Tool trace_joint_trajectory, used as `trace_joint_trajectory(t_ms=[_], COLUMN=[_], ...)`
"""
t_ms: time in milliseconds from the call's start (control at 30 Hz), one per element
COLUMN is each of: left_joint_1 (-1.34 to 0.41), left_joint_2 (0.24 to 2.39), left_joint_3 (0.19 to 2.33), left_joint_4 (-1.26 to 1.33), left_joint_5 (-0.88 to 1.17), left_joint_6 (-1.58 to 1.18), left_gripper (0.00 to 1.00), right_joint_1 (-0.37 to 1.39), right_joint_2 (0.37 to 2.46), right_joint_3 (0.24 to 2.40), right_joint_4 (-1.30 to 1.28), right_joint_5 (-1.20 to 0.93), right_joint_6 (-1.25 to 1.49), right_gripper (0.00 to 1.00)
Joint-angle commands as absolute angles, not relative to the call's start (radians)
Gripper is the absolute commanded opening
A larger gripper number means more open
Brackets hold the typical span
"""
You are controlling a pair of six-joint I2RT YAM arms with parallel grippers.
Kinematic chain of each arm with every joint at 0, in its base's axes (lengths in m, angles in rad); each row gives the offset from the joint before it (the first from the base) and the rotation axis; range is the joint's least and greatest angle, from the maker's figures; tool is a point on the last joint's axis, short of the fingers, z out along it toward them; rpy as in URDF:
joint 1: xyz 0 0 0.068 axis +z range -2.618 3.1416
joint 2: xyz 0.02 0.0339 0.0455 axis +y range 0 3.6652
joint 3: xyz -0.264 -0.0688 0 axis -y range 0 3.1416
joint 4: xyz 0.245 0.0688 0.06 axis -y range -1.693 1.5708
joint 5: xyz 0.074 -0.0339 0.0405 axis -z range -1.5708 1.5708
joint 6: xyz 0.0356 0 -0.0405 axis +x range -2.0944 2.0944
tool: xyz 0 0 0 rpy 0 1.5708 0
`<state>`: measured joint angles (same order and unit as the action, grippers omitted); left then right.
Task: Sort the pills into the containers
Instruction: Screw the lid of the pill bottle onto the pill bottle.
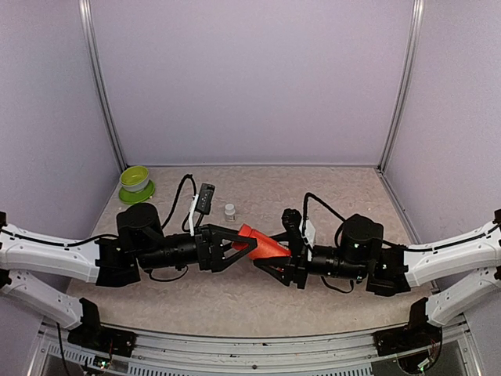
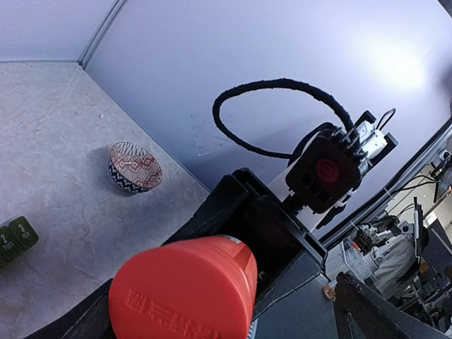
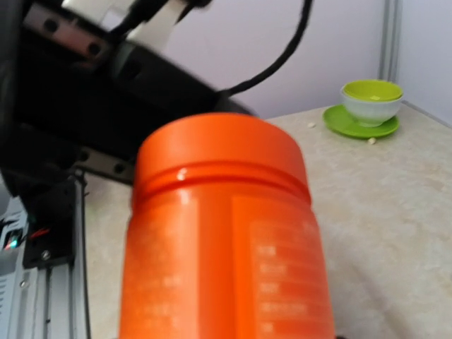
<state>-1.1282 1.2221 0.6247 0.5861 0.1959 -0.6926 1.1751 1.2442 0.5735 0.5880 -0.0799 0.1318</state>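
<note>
— Over the middle of the table, what is that between your arms?

— An orange pill bottle (image 1: pixel 266 243), held sideways. My right gripper (image 1: pixel 283 254) is closed partway on its body and has hold of it. My left gripper (image 1: pixel 244 247) is spread as wide as it goes, with its fingers (image 2: pixel 74 321) to either side of the cap end. Whether they touch the cap I cannot tell.

— And the containers?

— Only my left wrist camera sees them: dark green boxes (image 2: pixel 14 240) with white marks on top, on the tabletop at that picture's left edge. Two show and the rest is cut off. A patterned bowl (image 2: pixel 134 167) sits well apart from them, near the wall.

— Anything else?

— A lime-green bowl (image 1: pixel 135 177) stands on a green saucer (image 1: pixel 138 192) in the rear left corner. A small white cap-like thing (image 1: pixel 229 209) sits between that corner and the table's middle.
</note>
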Motion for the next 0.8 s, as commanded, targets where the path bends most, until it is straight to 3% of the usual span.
trace_joint_trajectory(t_ms=[0, 500, 767], left_joint_1=[-1.139, -1.141, -1.134], left_joint_2=[1.226, 1.222, 1.190], left_joint_3=[0.644, 0.652, 0.671], left_joint_4=[0.649, 0.663, 0.553], left_joint_5=[0.245, 0.262, 0.188], left_joint_6=[-0.695, -0.688, -0.666], left_gripper=[0.99, 0.99, 0.99], right_joint_1=[1.177, 1.198, 1.203], right_joint_2=[1.299, 1.425, 1.389], right_joint_3=[0.608, 0.636, 0.639], right_joint_4=[0.596, 0.647, 0.622], right_joint_5=[-0.099, -0.183, -0.200], right_joint_6=[0.140, 0.169, 0.137], right_gripper=[0.25, 0.24, 0.24])
